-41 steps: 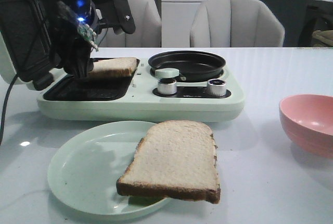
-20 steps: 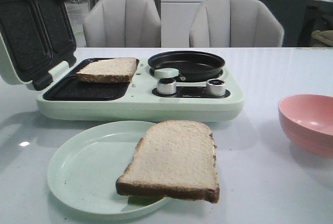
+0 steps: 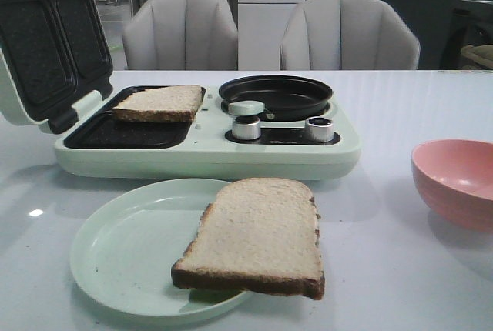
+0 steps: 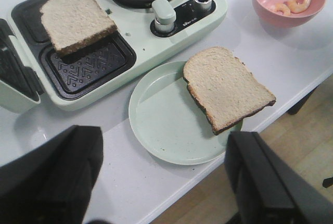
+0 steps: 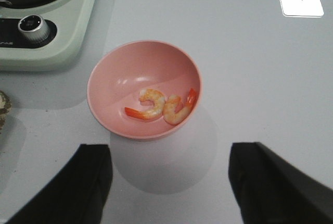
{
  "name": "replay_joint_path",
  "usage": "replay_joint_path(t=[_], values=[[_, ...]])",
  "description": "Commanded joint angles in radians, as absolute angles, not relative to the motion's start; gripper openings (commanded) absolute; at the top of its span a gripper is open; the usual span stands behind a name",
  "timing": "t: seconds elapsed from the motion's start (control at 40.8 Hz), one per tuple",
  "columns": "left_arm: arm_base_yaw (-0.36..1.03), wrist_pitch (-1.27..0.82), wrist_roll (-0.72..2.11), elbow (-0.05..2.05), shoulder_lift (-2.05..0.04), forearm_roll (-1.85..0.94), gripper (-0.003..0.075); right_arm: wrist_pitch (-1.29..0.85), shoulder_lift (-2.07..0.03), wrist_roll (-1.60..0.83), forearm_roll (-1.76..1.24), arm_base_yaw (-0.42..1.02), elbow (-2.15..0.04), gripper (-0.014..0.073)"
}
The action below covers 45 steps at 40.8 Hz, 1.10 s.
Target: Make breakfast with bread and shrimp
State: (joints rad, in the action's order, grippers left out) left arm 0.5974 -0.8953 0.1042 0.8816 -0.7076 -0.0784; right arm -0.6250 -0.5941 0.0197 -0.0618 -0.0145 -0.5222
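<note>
One bread slice [image 4: 75, 18] sits tilted on the rim of the sandwich maker's [image 3: 208, 154] open grill well, not flat inside. The second slice [image 4: 226, 87] hangs off the pale green plate [image 4: 161, 122] toward the counter [image 5: 250, 36] edge — a clumsy grab could tip it over. Two shrimp [image 5: 161, 105] lie in the pink bowl [image 5: 104, 86]. Left hand [image 4: 164, 179] and right hand [image 5: 171, 185] both hover spread apart, empty.

A: What sits nearest the front edge?
B: A plate [image 3: 123, 258], with a bread slice [image 3: 258, 235] overhanging its right rim. Behind it stands the sandwich maker [image 3: 208, 154].
A: And on that?
B: Second slice [image 3: 160, 102] on its left tray, pan [image 3: 275, 95] to the right. A bowl [image 3: 454, 181] right of the plate holds shrimp [image 5: 161, 105]
</note>
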Motion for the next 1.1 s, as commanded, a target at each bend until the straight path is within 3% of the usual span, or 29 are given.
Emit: replay_joint_path(t=[0.0,0.245,0.588,0.784,1.078], values=[[0.6,-0.784,0.104,0.812,-0.611,-0.091,0.0531,-0.56,-0.604,0.016,-0.064,-0.017,-0.552,0.0577],[0.6,-0.784,0.104,0.662,-0.471,-0.091,0.0531,-0.547,-0.604,0.016,-0.065,-0.017,-0.552,0.0577],[0.6,-0.79,0.104,0.626,-0.457,-0.088,0.0531,-0.499,-0.604,0.016,-0.075,-0.017,-0.552,0.0577],[0.6,-0.79,0.104,0.626,-0.457,-0.088,0.0531,-0.62,-0.651,-0.062,-0.344,0.015,-0.552,0.0577],[0.6,-0.79,0.104,0.626,-0.457,-0.088,0.0531,-0.692,-0.871,-0.36,-0.84,0.209,-0.552,0.0577]])
